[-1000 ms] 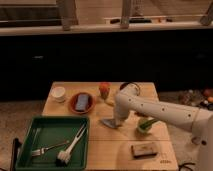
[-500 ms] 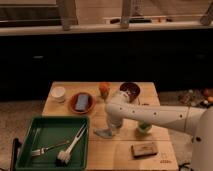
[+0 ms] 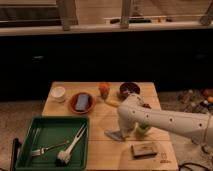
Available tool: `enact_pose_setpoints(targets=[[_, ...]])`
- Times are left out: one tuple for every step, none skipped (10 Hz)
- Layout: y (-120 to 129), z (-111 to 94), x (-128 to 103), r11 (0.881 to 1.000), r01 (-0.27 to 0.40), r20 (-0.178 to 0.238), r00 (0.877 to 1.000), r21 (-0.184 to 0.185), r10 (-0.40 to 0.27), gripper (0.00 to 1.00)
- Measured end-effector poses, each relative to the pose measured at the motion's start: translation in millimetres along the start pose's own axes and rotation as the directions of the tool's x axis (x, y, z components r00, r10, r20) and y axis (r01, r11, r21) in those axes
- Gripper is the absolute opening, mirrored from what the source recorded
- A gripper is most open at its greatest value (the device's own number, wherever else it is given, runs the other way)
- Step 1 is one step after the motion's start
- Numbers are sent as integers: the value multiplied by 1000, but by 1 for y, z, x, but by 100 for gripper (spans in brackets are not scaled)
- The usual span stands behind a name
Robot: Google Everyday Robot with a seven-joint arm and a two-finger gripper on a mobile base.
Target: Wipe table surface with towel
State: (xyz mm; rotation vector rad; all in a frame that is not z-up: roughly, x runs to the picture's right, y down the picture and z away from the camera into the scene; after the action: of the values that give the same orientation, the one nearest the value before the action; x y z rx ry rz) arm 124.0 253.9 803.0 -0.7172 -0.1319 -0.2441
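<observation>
A small grey towel (image 3: 114, 135) lies flat on the wooden table (image 3: 100, 150), near the middle and just right of the green tray. My gripper (image 3: 125, 131) is at the end of the white arm that reaches in from the right. It points down at the towel's right edge and seems to press on it.
A green tray (image 3: 30, 137) with a fork and a brush sits front left. A red plate (image 3: 81, 102) with a blue sponge, a white cup (image 3: 59, 93), an orange object (image 3: 103, 88) and a dark bowl (image 3: 129, 90) stand at the back. A brown block (image 3: 144, 149) lies front right and a green item (image 3: 144, 129) is behind the arm.
The gripper and towel have slid from mid-table toward the front edge, first leftward, then slightly back to the right.
</observation>
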Motion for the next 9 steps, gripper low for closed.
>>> enact_pose_setpoints(targets=[[-4,-2,9,999,-40,-7,999,11,40,0],[-12,-4,17,997,-70,-19,997,24,71,0],[-22,-7,22,995,-88,-28,996,40,89,0],[-30,-11,22,995,-89,-38,995,53,91,0],[-38,-17,21,994,-90,-46,995,62,93,0],[-45,-19,17,995,-77,-60,995,64,81,0],[-55,-21,5,996,-55,-64,996,67,60,0],[-63,-21,-10,998,-19,-75,997,67,24,0],[-66,-21,-23,998,9,-77,997,62,-5,0]])
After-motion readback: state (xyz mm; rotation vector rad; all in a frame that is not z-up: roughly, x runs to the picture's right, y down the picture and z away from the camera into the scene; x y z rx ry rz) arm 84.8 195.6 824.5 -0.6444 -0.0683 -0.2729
